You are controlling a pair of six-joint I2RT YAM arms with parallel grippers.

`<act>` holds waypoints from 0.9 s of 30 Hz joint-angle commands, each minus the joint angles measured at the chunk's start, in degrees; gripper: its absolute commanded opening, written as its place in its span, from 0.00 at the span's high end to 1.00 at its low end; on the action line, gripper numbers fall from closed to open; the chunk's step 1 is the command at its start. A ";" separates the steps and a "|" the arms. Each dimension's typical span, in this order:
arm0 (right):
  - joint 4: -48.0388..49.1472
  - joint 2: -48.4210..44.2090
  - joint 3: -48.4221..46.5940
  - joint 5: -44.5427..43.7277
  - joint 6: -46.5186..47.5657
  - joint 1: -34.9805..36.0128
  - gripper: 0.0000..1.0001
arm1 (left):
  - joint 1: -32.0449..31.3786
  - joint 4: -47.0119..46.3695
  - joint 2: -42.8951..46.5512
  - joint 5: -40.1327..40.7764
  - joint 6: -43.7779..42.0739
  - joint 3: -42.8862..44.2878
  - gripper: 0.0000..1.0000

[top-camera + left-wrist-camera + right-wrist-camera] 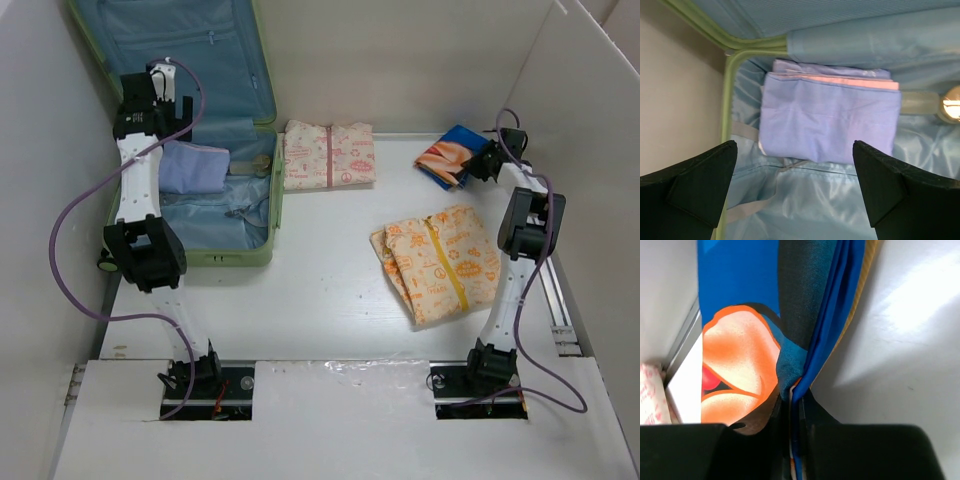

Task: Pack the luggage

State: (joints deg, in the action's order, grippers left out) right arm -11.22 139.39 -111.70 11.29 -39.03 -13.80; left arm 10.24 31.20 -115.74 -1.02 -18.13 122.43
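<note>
The light-green luggage (262, 205) lies open at the far left, its light blue lining (805, 205) showing. A folded lavender cloth (194, 167) lies inside it, also in the left wrist view (830, 120). My left gripper (795, 192) is open and empty, hovering above the lining just short of that cloth. My right gripper (792, 407) is shut on the edge of a folded blue and orange printed cloth (765, 315) at the far right (452, 156).
A folded cream cloth with a pink band (328, 154) lies right of the suitcase. A folded orange-patterned cloth with a yellow stripe (440, 260) lies mid-right. White walls (590, 120) enclose the table on the left, back and right.
</note>
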 commanded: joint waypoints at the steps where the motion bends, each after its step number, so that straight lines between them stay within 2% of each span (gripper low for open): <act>1: 4.98 -0.25 -3.69 7.17 6.84 1.76 1.00 | -0.22 0.97 5.61 -5.83 0.11 -0.97 0.04; 9: 4.98 -5.17 -2.92 16.48 18.26 2.82 1.00 | -10.49 1.49 8.86 -7.60 -3.31 -7.82 0.04; 12: 4.98 -8.42 -1.07 18.51 22.04 3.96 1.00 | -11.81 2.02 8.87 -9.61 -3.31 -7.82 0.05; 19: 4.98 -16.51 3.67 22.98 29.17 6.60 1.00 | -17.87 4.92 7.46 -16.03 -3.84 -7.64 0.11; 27: 4.37 -24.69 12.73 28.96 32.52 8.79 1.00 | -26.23 3.08 5.80 -28.67 -4.90 -11.60 0.11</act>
State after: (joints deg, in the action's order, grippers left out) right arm -10.81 119.28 -100.49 35.29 -9.37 -6.09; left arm -13.39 35.44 -110.69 -21.56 -22.20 111.31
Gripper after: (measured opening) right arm 0.177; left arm 0.897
